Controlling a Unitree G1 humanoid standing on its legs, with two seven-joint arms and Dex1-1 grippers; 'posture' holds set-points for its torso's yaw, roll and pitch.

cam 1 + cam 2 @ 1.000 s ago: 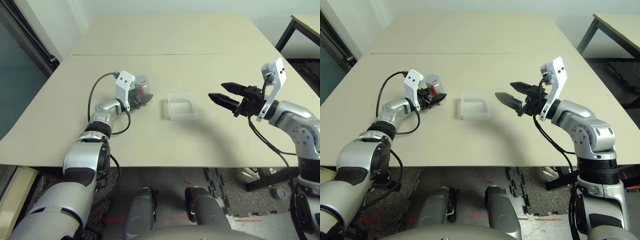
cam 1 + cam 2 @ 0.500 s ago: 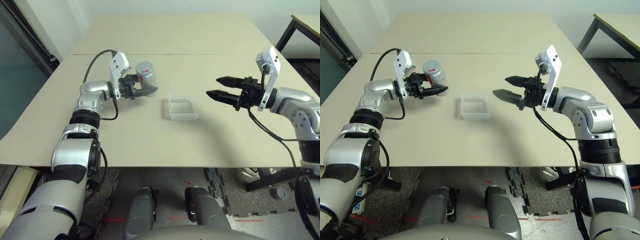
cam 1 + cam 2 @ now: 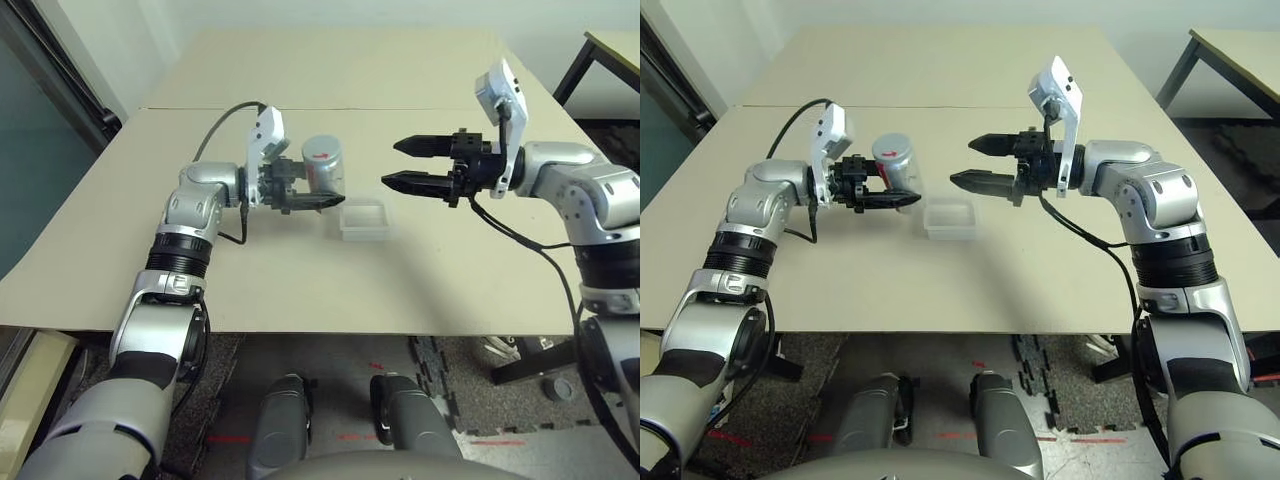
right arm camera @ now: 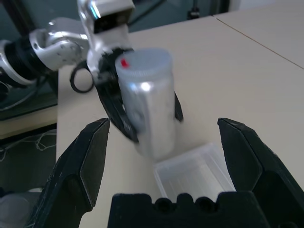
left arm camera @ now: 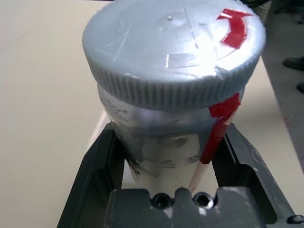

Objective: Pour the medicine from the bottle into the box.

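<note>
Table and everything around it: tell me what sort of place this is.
Probably a robotics lab or test room: a bare-topped work table, red tape marks on the floor, and a second table beside it.

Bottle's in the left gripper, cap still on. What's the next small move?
Probably bring the open right gripper over to the bottle's cap to unscrew it: the left gripper holds the bottle upright-ish, and the closed cap blocks pouring.
</note>
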